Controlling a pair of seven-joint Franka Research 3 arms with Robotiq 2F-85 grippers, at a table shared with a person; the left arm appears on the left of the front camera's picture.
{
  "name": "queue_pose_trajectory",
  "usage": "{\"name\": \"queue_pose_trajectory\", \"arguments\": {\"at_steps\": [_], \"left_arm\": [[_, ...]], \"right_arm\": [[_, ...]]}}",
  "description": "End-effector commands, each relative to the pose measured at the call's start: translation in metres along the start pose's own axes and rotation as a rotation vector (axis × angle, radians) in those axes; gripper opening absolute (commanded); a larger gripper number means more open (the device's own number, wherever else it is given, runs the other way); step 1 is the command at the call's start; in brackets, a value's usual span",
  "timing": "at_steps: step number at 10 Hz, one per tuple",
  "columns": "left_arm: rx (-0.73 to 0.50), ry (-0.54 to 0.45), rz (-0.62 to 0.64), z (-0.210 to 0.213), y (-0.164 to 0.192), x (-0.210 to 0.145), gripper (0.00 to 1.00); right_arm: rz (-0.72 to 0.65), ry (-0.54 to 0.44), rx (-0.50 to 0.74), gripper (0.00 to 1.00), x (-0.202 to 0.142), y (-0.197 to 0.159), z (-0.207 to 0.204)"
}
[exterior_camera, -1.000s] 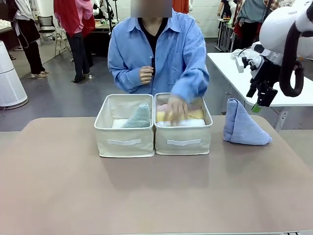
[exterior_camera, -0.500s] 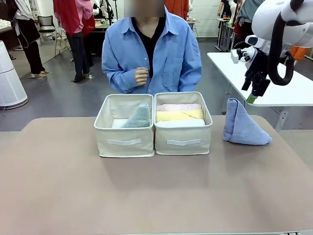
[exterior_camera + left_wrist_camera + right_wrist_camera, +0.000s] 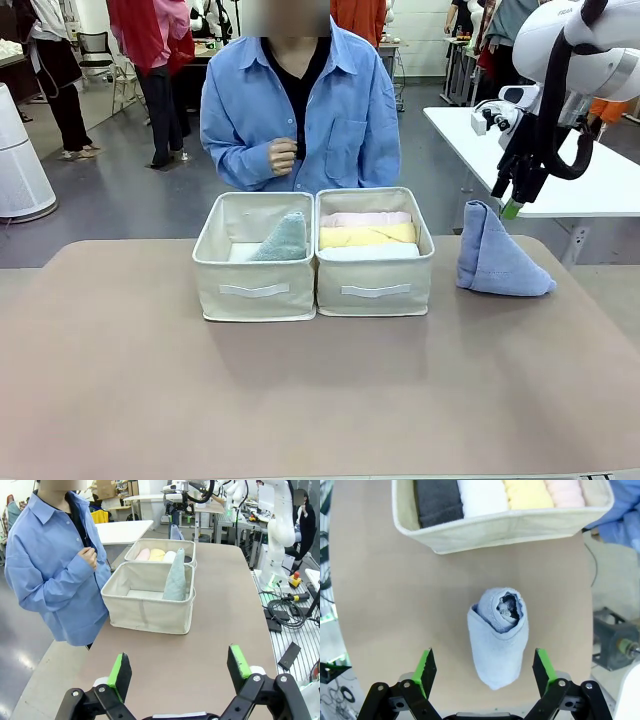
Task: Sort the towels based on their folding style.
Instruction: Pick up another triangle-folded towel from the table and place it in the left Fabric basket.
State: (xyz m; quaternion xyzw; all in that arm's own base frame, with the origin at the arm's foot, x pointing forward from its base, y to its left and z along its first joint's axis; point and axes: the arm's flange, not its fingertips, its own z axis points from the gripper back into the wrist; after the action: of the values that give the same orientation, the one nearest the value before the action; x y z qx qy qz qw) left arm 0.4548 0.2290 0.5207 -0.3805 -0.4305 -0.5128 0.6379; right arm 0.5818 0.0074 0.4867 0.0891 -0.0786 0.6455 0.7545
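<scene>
**Hand out of the basket, one pointed fold left on the table**

Nearest the robot, the left gripper (image 3: 179, 667) hovers over the bare beige-brown table (image 3: 300, 400), fingers spread wide and holding nothing. The right gripper (image 3: 485, 667) is just as wide open. It has swung slightly toward the middle over the last second, and now hangs well above the light blue pointed terry towel (image 3: 500, 262) with its fingers either side of the fold in its own wrist view.

That towel stands on the table, beside the right beige fabric basket (image 3: 375, 290) but apart from it.

Packed side by side in this basket, near to far, are the dark grey terry roll (image 3: 437, 500), white terry roll (image 3: 368, 252), yellow terry roll (image 3: 367, 236) and pink terry roll (image 3: 365, 219). The left beige fabric basket (image 3: 255, 290), which touches it, holds the grey-green pointed terry towel (image 3: 285, 240) leaning upright.

At the far side, the person (image 3: 300, 110) has straightened up. The hand that lay on the rolls a second ago has left the basket, and one hand (image 3: 283, 157) is held closed at the chest.

I judge the rolls sorted and settled. With the person clear, what remains is to take up the blue fold and carry it across the full basket to join the other pointed one.
</scene>
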Motion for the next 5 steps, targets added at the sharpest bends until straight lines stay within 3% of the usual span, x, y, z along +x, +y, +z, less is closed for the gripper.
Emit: {"name": "queue_pose_trajectory", "arguments": {"at_steps": [1, 2, 5], "left_arm": [[-0.006, -0.005, -0.003, 0.0018, -0.0013, 0.0006, 1.00], [-0.006, -0.005, -0.003, 0.0018, -0.0013, 0.0006, 1.00], [-0.006, -0.005, -0.003, 0.0018, -0.0013, 0.0006, 1.00]], "right_arm": [[0.021, -0.048, 0.031, 1.00, 0.0032, -0.0022, 0.0017], [0.000, 0.000, 0.000, 1.00, 0.0000, 0.0000, 0.0000], [0.001, -0.009, 0.008, 1.00, 0.0009, 0.0008, -0.0001]]}}
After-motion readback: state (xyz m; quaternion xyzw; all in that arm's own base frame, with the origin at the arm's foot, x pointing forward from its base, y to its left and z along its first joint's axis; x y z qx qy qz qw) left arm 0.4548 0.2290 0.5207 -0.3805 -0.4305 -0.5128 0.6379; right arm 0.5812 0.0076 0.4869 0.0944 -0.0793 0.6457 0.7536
